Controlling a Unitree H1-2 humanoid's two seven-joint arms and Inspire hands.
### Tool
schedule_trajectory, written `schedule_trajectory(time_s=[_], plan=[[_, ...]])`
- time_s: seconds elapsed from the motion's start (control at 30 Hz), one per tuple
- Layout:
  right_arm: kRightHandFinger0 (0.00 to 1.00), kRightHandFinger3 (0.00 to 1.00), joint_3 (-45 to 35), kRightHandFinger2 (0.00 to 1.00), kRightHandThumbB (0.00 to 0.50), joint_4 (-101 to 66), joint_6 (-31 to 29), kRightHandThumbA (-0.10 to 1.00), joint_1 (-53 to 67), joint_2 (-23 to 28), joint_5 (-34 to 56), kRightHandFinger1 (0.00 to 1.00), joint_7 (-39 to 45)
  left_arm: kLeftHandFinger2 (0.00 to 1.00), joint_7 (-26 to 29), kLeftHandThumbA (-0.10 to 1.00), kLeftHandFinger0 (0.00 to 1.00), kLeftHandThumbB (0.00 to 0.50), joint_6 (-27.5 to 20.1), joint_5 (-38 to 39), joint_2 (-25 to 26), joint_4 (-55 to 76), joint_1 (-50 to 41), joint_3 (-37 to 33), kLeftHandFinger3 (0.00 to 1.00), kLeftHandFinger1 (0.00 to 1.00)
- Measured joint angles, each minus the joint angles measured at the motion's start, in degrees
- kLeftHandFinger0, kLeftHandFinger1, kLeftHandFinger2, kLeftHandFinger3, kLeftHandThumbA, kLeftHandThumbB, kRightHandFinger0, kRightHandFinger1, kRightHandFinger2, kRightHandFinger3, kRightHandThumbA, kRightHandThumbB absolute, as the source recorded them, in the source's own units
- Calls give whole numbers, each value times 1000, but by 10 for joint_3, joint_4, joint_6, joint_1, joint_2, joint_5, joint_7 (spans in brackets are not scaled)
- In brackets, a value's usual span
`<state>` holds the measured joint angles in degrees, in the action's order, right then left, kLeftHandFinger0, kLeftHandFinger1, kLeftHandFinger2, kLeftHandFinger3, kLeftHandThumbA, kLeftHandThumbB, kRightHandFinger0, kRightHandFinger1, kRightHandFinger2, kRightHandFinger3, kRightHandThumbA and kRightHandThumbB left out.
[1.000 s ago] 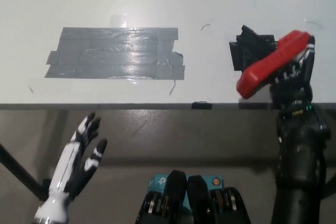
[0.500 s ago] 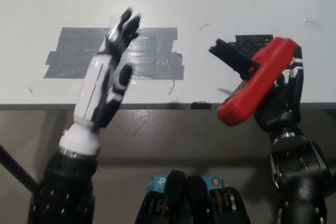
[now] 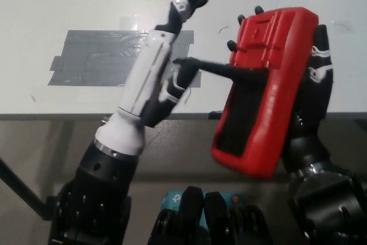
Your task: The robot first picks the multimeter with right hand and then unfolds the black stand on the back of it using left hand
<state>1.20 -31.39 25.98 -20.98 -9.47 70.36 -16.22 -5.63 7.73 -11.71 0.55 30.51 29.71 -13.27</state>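
The white table point(image 3: 69, 4) is filling the upper half of the head view, its near edge running straight across the middle; a wide patch of grey tape point(image 3: 97, 58) is lying flat on it at the left, partly covered by my left forearm. My right hand point(image 3: 312, 101) is rising from the lower right and holding the red multimeter point(image 3: 264, 90) up in front of the table edge, back face turned toward the camera, top end tilted up and to the right; its fingers point(image 3: 243, 24) are wrapping around the far side of the casing, tips showing above the upper left corner, so they are pinching the multimeter. My left hand point(image 3: 169, 64) is reaching in from the lower left, forearm slanting up and to the right; most of its fingers are spread and pointing away over the table, holding nothing; one of them is stretching sideways toward the meter. The black stand point(image 3: 232, 73) is projecting leftward from the back of the multimeter as a thin dark bar, meeting that outstretched tip of my left hand; whether they are truly touching, I cannot tell.
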Motion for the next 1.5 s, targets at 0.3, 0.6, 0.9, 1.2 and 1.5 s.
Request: schedule_trajectory(time_s=[0.3,0.6,0.9,1.2,1.5], plan=[[0,246,14,114,88,-16,-4,-100,0,5,49,0,33,1000,-16,984,1000,198,20,-17,-8,73,0,-19,1000,1000],[0,348,6,215,110,-20,-9,-100,-2,7,73,0,23,1000,-32,946,1000,206,38,-12,-4,160,0,-13,1000,1000],[0,364,1,235,87,-22,-10,-100,-6,18,80,0,0,1000,-46,1000,1000,211,62,0,9,225,45,32,1000,1000],[0,377,0,270,103,-22,-11,-100,-10,23,87,0,-4,1000,-55,1000,1000,260,64,1,7,229,54,34,1000,1000],[0,668,1,377,100,-29,-19,-100,-12,23,95,0,-12,1000,-65,1000,1000,310,45,16,20,190,39,25,1000,1000]])
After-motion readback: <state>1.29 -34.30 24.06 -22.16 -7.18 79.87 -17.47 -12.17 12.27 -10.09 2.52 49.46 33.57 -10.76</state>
